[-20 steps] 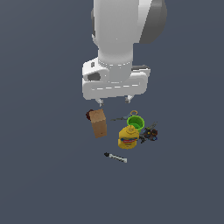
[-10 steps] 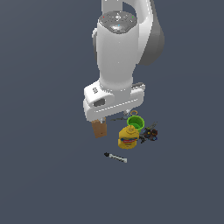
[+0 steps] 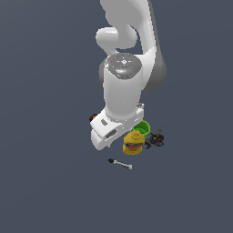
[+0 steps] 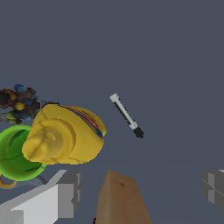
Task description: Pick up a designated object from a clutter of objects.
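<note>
Marker-like stick [image 4: 126, 116] lying flat on the counter [image 4: 175, 52], apart from the yellow bottle [image 4: 65, 134] and hence free to approach; fingers [image 4: 65, 192] spread open and empty above the brown box [image 4: 122, 199], not yet over it.

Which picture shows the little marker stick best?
The wrist view: the marker stick lies alone on bare floor, its black tip and white body clear. The exterior view shows it too, unhidden but tiny, just below the arm.
</note>
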